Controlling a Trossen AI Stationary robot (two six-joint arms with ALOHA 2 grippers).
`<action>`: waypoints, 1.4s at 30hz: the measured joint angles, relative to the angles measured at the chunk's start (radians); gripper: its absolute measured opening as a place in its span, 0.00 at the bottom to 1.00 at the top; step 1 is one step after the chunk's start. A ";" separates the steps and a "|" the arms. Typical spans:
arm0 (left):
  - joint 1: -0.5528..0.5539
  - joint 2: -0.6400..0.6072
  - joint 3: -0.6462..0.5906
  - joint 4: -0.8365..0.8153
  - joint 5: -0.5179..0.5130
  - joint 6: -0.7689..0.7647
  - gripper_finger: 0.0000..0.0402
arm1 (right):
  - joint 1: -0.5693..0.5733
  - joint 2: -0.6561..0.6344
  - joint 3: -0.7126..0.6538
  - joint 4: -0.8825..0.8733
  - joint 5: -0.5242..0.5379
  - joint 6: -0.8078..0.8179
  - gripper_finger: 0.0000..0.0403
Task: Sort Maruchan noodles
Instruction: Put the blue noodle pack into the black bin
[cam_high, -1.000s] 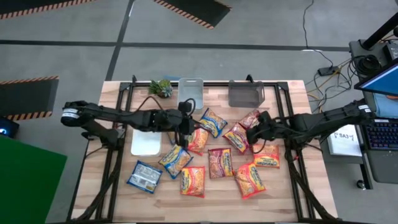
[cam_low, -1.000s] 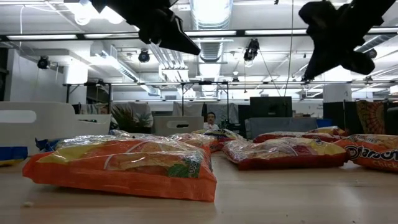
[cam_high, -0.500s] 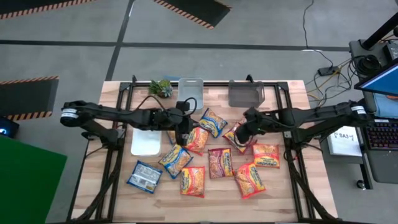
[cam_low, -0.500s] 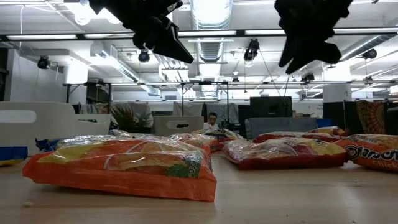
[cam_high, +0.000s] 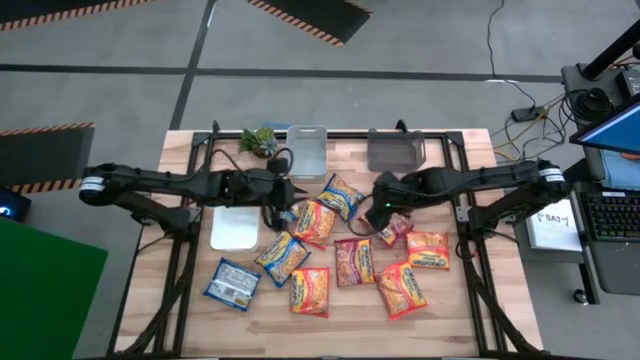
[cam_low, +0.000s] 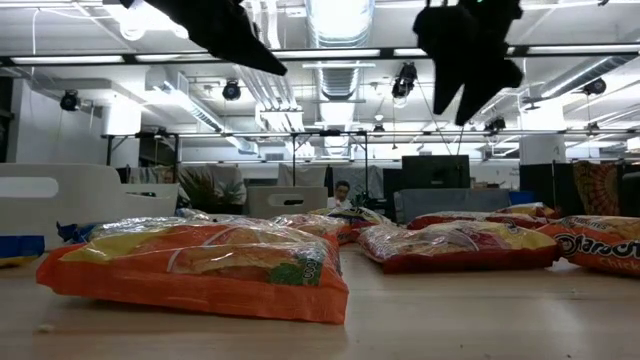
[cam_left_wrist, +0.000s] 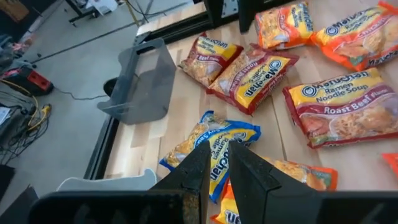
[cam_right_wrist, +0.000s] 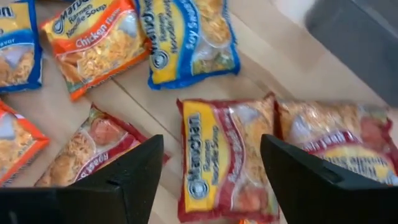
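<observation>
Right gripper (cam_right_wrist: 208, 180) spread wide, hovering above a red noodle packet (cam_right_wrist: 229, 158) mid-table | left gripper (cam_left_wrist: 215, 163) nearly closed, empty, over a blue-yellow packet (cam_left_wrist: 211, 146) | other packets scattered on the table (cam_high: 470, 305) | white tray (cam_high: 234, 228), clear bin (cam_high: 307, 147), grey bin (cam_high: 395, 152) hold nothing

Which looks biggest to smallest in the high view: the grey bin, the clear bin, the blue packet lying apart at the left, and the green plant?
1. Tied: grey bin and clear bin, too alike to rank.
2. Then the blue packet.
3. Smallest, the green plant.
</observation>
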 joint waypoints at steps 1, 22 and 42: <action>0.000 -0.016 -0.013 0.008 0.000 -0.003 0.10 | 0.000 0.020 0.003 0.018 0.000 -0.023 0.64; 0.000 -0.162 -0.092 0.036 -0.007 -0.054 0.10 | -0.075 0.395 0.015 0.507 0.058 -0.315 0.62; 0.000 -0.160 -0.092 0.062 -0.008 -0.035 0.10 | -0.091 0.525 0.016 0.533 0.139 -0.297 0.31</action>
